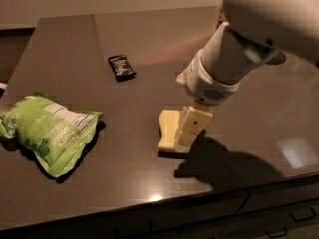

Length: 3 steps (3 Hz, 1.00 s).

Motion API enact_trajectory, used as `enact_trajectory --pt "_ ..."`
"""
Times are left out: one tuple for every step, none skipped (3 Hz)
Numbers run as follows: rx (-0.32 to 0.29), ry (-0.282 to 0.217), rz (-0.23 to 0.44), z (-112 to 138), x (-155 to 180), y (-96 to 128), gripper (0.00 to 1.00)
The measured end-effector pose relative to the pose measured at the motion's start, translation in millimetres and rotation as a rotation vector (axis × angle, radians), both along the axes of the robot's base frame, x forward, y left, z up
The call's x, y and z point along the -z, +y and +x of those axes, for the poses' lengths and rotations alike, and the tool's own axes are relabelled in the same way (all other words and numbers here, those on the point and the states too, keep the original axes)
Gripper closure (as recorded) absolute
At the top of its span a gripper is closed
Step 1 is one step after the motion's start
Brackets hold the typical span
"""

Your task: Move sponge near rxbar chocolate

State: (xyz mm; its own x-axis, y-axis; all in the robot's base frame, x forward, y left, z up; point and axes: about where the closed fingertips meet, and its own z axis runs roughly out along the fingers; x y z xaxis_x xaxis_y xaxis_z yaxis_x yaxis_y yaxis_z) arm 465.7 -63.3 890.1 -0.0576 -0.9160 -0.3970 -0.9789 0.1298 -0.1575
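The pale yellow sponge (167,129) lies flat on the dark table (149,39), right of centre near the front. My gripper (189,133) hangs down from the big white arm (239,49) and stands over the sponge's right half, covering that side. The rxbar chocolate (121,66), a small black wrapper with white print, lies farther back and to the left, well apart from the sponge.
A large green chip bag (50,132) lies at the front left. The table's front edge (164,203) runs just below the sponge, with drawer fronts (279,218) under it. The arm hides the table's back right corner.
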Motion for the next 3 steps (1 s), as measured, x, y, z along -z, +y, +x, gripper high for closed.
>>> enact_trajectory --pt "-0.004 0.03 -0.026 4 18 2 0.0" --pt "-0.011 0.066 -0.053 5 33 2 0.0" --pt "-0.013 0.093 -0.072 2 42 -1 0.0"
